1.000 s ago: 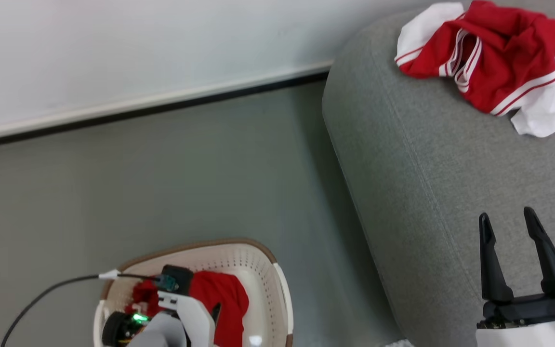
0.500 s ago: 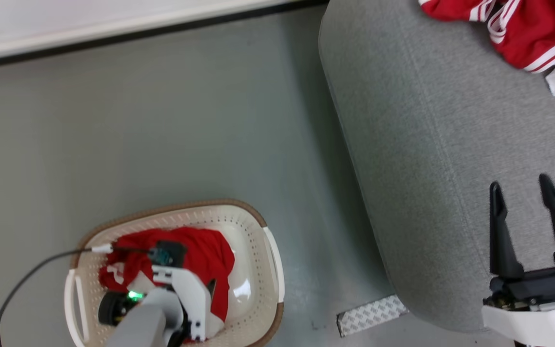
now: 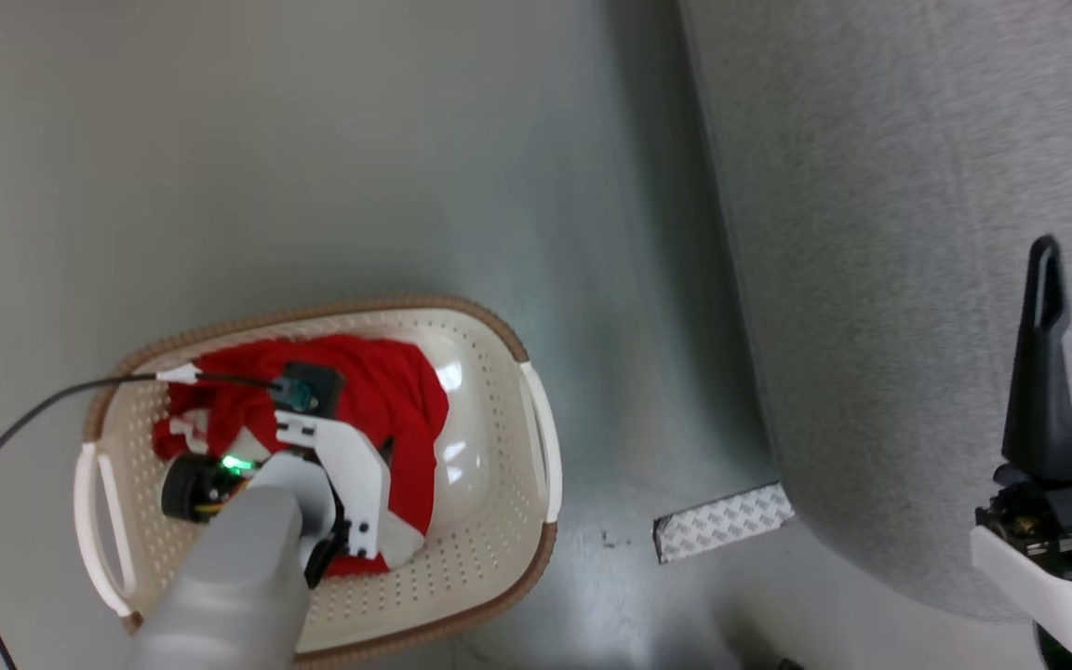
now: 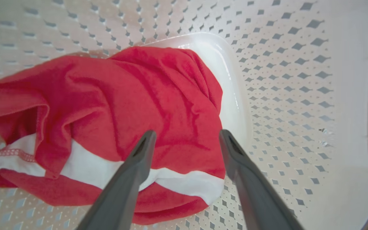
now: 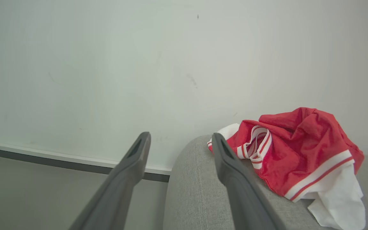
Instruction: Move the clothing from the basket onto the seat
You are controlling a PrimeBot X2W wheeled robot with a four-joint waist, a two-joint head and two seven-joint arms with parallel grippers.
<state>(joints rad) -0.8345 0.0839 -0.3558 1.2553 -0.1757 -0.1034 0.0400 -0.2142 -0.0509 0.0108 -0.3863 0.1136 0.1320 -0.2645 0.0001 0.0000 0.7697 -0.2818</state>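
Open left gripper (image 4: 186, 134) hovers over red fabric garment (image 4: 107, 95) in cream perforated plastic basket (image 4: 283, 80); right gripper (image 5: 180, 136) open above grey woven sofa (image 5: 196, 185).

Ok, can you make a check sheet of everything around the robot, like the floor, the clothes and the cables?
Surface: smooth grey floor; the basket stands on it.
Job's things: red garment with a white band in the basket; striped garment on the seat.
Clutter: patterned strip on the floor by the seat.
Grippers: left gripper open, fingers over the red garment, contact unclear; right gripper open over the seat, holding nothing.
Cables: black cable runs to the left wrist.
Surroundings: pale wall with a dark skirting line.
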